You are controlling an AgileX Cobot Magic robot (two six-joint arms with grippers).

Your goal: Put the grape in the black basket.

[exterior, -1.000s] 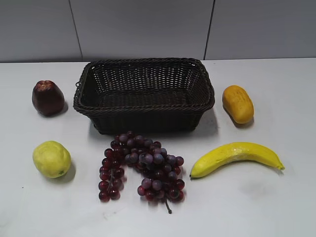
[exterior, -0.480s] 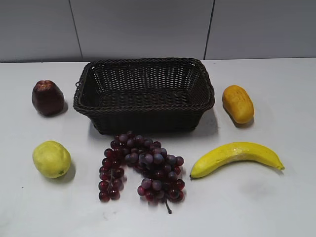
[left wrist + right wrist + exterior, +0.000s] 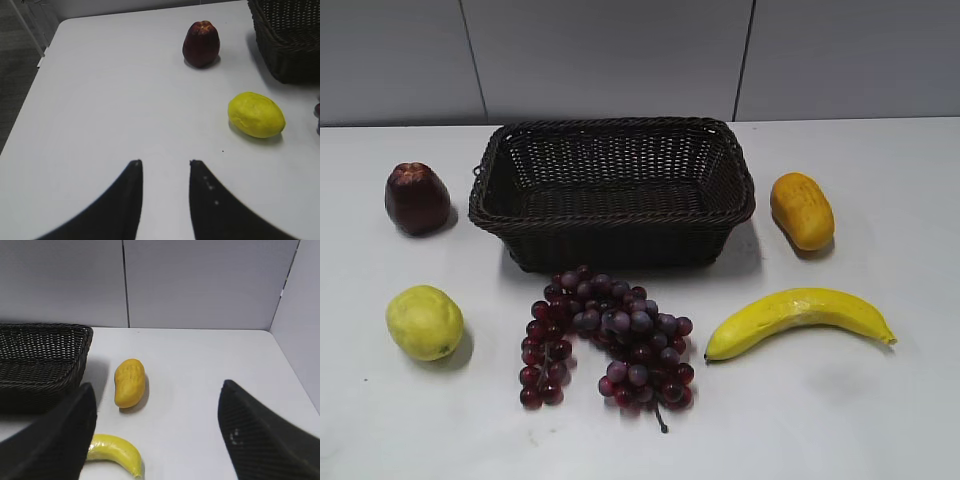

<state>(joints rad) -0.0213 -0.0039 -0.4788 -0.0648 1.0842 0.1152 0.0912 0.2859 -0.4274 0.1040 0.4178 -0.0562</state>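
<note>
The grape (image 3: 608,338), a large bunch of dark red and purple berries with a thin stem, lies on the white table just in front of the black basket (image 3: 612,190). The basket is a dark woven wicker rectangle and holds nothing. Neither gripper shows in the exterior view. My left gripper (image 3: 164,162) is open and empty over bare table, to the left of the fruits; a sliver of the grape (image 3: 317,112) shows at its right edge. My right gripper (image 3: 157,387) is wide open and empty, with the basket's corner (image 3: 45,360) at its left.
A dark red apple-like fruit (image 3: 417,198) sits left of the basket and a yellow-green lemon-like fruit (image 3: 424,322) in front of it. An orange-yellow mango (image 3: 801,210) sits right of the basket, a banana (image 3: 798,318) in front of that. Grey wall panels stand behind.
</note>
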